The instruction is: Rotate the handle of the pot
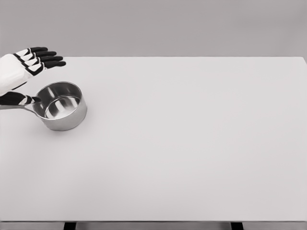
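A: While at far left of the tabletop (192, 143), pot (61, 105) upright, near the left edge, well back from the near edge. Steel, nothing visible inside. Handle (17, 107) running left toward the frame edge, mostly covered.

B: Left hand (24, 72)?

A: Entering from the left, at the pot. Four fingers (48, 57) stretched out flat, above and behind the rim, apart from it. Thumb (17, 98) lower down, lying along the handle, tip near the pot wall. Spread wide, gripping nothing. Thumb contact with the handle likely, though hard to confirm from this angle.

B: Right hand?

A: Not in view.

B: Step in hand?

A: Judged as approach or first contact, ahead of the turn itself. No closed grasp on the handle. Cannot tell how far the handle must swing, or whether any swing is done.

B: Next move?

A: Probably either closing fingers round the handle or pressing sideways against it, then sweeping in an arc so the pot pivots in place. Needs steady contact near the handle's outer end for leverage, and light downward pressure only.

B: Risks?

A: Pot sliding rather than turning on the smooth top; close to the left edge, so little room that way.
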